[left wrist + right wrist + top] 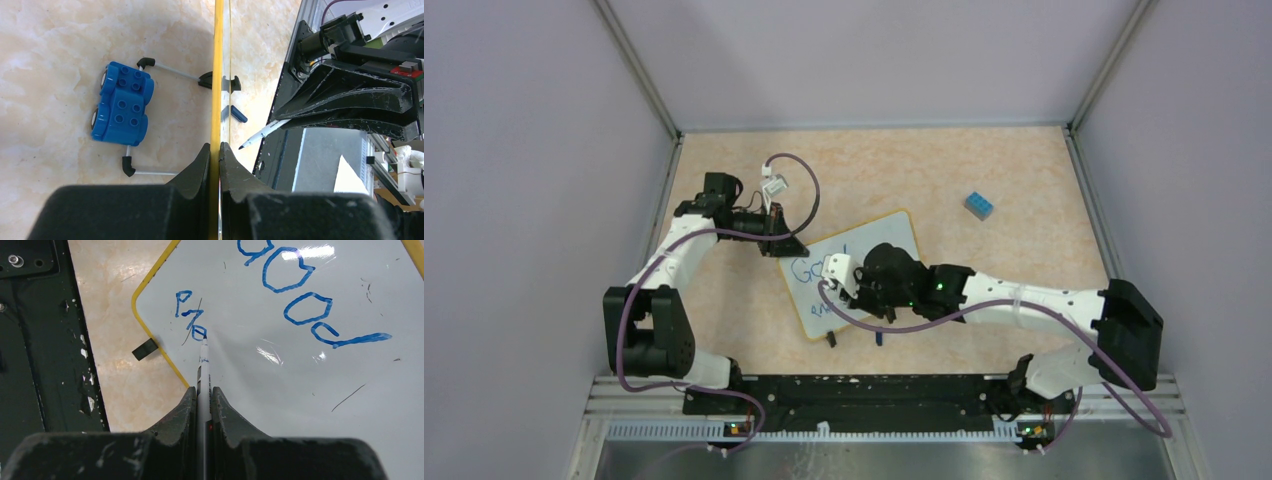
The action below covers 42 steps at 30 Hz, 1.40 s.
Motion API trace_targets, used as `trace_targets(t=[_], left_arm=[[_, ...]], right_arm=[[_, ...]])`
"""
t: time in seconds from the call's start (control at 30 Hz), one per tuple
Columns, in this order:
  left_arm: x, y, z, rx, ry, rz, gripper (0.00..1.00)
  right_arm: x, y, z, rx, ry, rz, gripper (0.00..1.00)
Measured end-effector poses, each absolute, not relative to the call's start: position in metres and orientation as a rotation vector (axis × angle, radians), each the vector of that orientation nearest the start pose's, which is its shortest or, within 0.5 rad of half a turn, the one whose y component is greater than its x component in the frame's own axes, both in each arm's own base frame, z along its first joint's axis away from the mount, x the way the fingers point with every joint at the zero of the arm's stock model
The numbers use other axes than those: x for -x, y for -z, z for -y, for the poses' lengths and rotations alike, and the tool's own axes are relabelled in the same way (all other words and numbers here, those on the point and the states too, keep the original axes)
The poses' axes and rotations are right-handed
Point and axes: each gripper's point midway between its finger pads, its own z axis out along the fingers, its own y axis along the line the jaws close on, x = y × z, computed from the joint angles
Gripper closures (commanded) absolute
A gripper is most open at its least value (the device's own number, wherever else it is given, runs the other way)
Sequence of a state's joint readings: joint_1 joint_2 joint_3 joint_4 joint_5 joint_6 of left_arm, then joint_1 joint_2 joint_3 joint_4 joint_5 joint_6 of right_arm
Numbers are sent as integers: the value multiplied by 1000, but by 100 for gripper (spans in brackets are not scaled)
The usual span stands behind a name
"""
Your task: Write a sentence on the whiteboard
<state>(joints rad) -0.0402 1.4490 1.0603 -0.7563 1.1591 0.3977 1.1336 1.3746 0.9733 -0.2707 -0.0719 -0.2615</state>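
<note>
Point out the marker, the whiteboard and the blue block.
marker (204, 362), right wrist view, white barrel near the tip.
whiteboard (280, 405), right wrist view, bare white face.
blue block (979, 206), top external view, studded top.

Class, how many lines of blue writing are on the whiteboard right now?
2. "Good" crosses the middle of the whiteboard; a shorter scrawl sits beneath it by a yellow-rimmed corner, at the marker tip. The right arm may hide more.

Left tool (215, 147) clamped, arm (674, 262) reaching forward — right tool (203, 391) closed, forearm (1024, 298) angled left
</note>
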Motion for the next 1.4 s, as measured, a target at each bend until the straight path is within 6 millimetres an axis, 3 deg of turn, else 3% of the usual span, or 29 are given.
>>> trace_targets(t=[0.37,1.4], left_arm=[[-262,-178,165,-784,1335,-2084,100],[-262,-178,165,-783,1335,-2084,100]], right_arm=[[-168,-129,-351,1517,-495,-1778,100],[-159,-116,-344,1565,-518,-1798,100]])
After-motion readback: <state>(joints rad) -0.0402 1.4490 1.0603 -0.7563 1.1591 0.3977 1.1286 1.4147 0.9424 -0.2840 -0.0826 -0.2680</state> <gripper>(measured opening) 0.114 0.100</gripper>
